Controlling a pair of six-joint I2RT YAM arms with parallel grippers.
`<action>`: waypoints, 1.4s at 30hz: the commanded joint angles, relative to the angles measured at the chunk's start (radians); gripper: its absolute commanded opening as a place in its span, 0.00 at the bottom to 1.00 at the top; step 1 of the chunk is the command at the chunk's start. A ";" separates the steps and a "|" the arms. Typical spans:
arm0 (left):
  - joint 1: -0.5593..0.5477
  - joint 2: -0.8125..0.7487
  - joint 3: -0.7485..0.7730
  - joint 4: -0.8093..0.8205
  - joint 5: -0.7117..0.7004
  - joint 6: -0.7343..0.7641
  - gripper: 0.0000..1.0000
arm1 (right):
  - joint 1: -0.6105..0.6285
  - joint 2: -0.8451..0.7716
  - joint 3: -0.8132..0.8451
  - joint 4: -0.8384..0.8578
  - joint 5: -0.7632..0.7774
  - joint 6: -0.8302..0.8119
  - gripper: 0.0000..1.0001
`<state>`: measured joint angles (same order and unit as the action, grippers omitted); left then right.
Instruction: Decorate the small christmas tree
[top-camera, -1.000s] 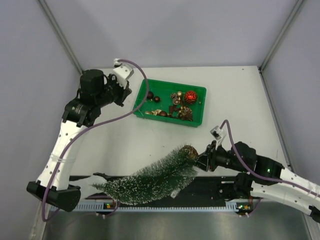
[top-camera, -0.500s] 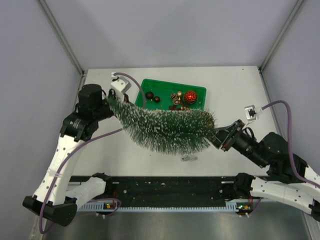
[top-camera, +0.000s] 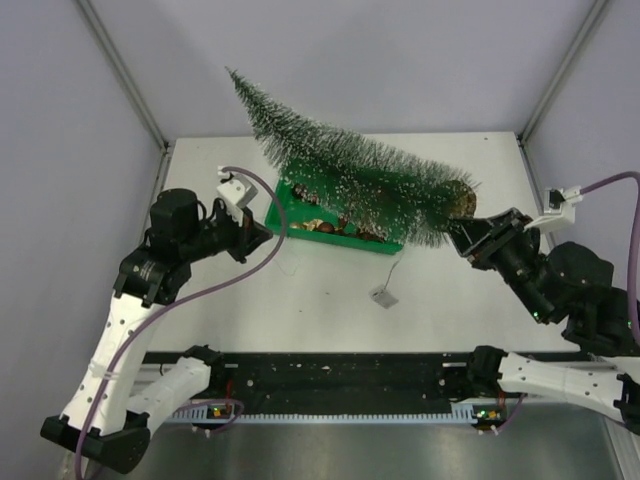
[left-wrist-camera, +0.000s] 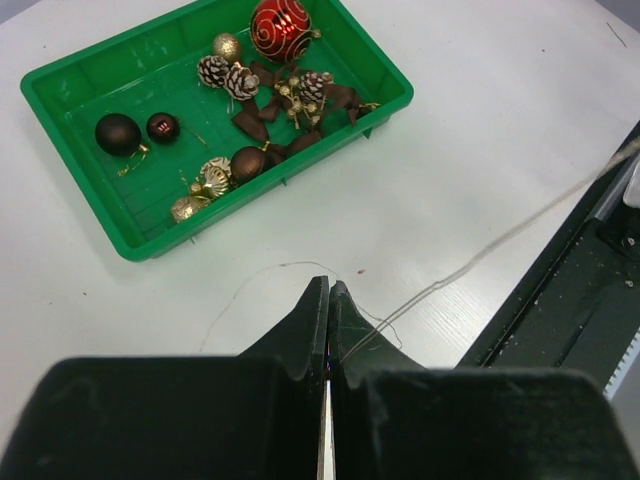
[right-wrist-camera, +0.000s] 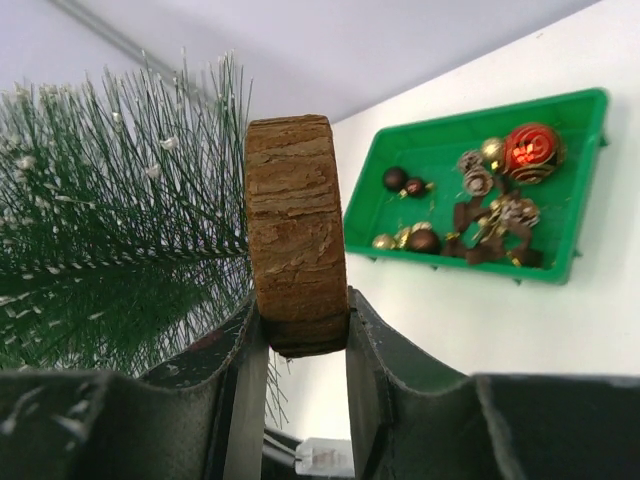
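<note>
The small christmas tree (top-camera: 350, 170) hangs in the air above the green tray (top-camera: 276, 205), its tip pointing to the back left. My right gripper (top-camera: 468, 225) is shut on the tree's round brown base (right-wrist-camera: 296, 230), clamped between both fingers (right-wrist-camera: 248, 360). The tray (left-wrist-camera: 140, 75) holds a red ball (left-wrist-camera: 281, 28), pine cones, brown balls and gold ornaments; it also shows in the right wrist view (right-wrist-camera: 575, 200). My left gripper (top-camera: 262, 232) is shut just left of the tray, well above the table. A thin thread (left-wrist-camera: 480, 255) runs to its finger seam.
A small tag (top-camera: 383, 296) on a thin string hangs from the tree over the white table in front of the tray. A black rail (top-camera: 330, 375) runs along the near edge. Grey walls and slanted frame posts enclose the table.
My right gripper has carried the tree from the near edge up and back, over the tray, its tip swinging to the back left. My left arm has dropped toward the table.
</note>
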<state>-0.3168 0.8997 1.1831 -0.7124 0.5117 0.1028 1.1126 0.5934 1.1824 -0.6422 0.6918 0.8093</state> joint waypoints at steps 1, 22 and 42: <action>0.004 -0.033 -0.019 0.013 0.060 -0.017 0.00 | 0.010 0.107 0.118 -0.072 0.166 0.067 0.00; 0.002 -0.130 -0.079 -0.160 0.047 0.172 0.00 | -0.427 0.327 0.089 -0.116 -0.101 0.119 0.00; 0.002 -0.052 0.182 -0.401 0.051 0.478 0.03 | -0.373 0.477 -0.294 0.108 -0.221 0.018 0.00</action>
<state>-0.3168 0.8089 1.2984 -1.0878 0.5720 0.4812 0.6952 1.0405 0.8936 -0.6384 0.4675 0.9173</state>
